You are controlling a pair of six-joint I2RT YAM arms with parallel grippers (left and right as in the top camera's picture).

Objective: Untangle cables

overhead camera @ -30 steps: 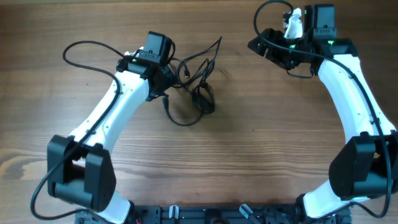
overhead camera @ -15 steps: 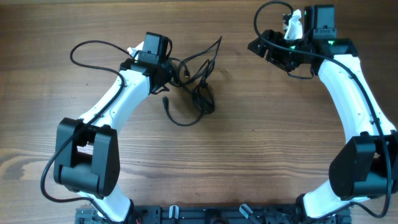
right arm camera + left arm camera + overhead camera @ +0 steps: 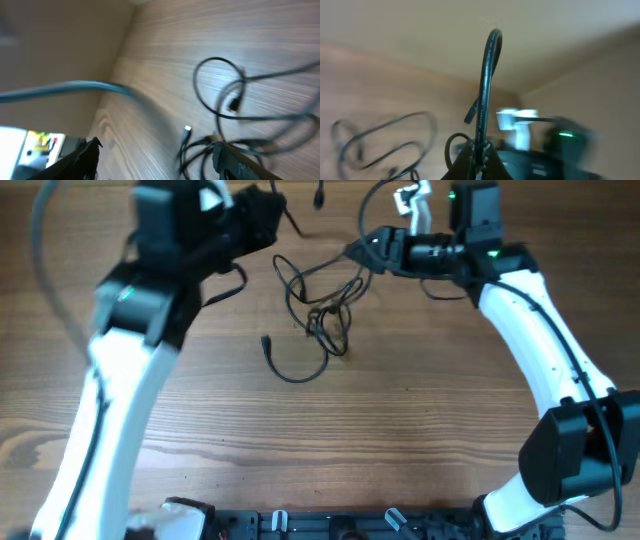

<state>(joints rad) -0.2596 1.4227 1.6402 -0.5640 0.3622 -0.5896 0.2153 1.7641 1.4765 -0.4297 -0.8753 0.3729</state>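
The cables (image 3: 322,315) lie as a black tangle of thin loops on the wooden table, with one plug end (image 3: 267,342) trailing out to the left. My left gripper (image 3: 274,204) is raised high toward the camera and shut on one strand. In the left wrist view that strand (image 3: 486,85) stands up from the closed left gripper (image 3: 481,156) and bends over at the top. My right gripper (image 3: 356,252) is open at the tangle's upper right. The right wrist view is blurred; the open right gripper (image 3: 155,157) has the cables (image 3: 225,107) near its right finger (image 3: 232,162).
The wooden table (image 3: 430,430) stretches out in front of the tangle. A thick black arm wire (image 3: 45,270) loops beside my raised left arm. The arms' bases sit at the near table edge (image 3: 330,525).
My left gripper shut on a strand and rose sharply, pulling that strand up from the tangle. My right gripper swung left to the tangle's upper right edge.
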